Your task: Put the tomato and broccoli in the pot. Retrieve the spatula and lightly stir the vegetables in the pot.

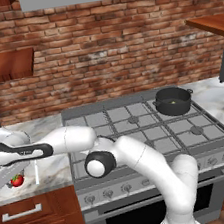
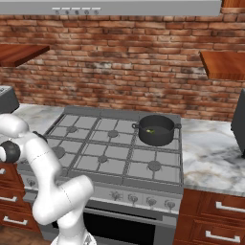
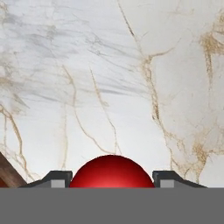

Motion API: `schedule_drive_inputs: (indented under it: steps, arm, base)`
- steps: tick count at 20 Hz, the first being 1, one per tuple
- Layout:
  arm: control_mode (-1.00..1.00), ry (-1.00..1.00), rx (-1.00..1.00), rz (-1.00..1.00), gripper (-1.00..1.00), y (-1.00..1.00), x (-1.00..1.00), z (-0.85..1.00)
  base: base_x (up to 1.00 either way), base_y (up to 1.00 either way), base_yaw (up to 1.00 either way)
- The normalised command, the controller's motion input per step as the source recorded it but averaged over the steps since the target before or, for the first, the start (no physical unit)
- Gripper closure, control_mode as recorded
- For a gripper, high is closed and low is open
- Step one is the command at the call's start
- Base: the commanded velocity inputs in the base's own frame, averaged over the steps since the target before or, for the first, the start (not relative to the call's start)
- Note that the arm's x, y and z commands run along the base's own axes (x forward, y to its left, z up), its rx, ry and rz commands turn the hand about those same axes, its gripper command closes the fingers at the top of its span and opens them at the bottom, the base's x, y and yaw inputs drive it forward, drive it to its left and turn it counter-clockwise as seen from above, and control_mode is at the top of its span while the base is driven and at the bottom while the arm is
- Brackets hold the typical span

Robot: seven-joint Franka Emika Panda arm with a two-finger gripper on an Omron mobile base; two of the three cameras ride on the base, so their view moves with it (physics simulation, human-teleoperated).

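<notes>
Tool [image 3: 112, 179] first: its two dark fingertips [image 3: 56, 178] stand on either side of the tomato [image 3: 112, 171], at 9 and 3 o'clock of it in the hand view, with no gap visible on either side. Whether they are pressing on the tomato yet I cannot tell.

From the left base view, the white arm reaches out over the marble table [image 1: 45, 128] toward 9 o'clock, and the tomato sits low at the far left, near the table's front edge, under the tool.

What could go wrong, as a judgement: the tomato is round and smooth, so fingertips closing off centre could squeeze it out sideways and send it rolling. The front edge is near, so a roll that way could drop it to the floor. A lift before the grip is firm would leave it behind.

Around the scene, largest first: a brick wall runs across the back. The grey stove [image 1: 151, 128] fills the middle, its grates bare except for the pot [image 1: 173, 100], which stands on the back right burner, well apart from the tomato. Something small and greenish lies inside the pot, too small to identify. Nothing stands on the burners between tomato and pot, though the arm's own elbow hangs over the stove's front left corner.
</notes>
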Motion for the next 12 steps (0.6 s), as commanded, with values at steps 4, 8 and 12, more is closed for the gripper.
schedule_drive_inputs:
  steps: [4,8,12]
  arm:
    - [-1.00,0.00,0.00,0.00,1.00,0.00,0.00,0.00]
    - [-1.00,-0.01,0.00,-0.04,1.00,-0.07,-0.15,0.15]
    - [-1.00,-0.03,0.00,-0.18,1.00,-0.41,-0.34,0.40]
  base:
    - [0.00,0.00,0.00]
    - [0.00,0.00,0.00]
    - [0.00,0.00,0.00]
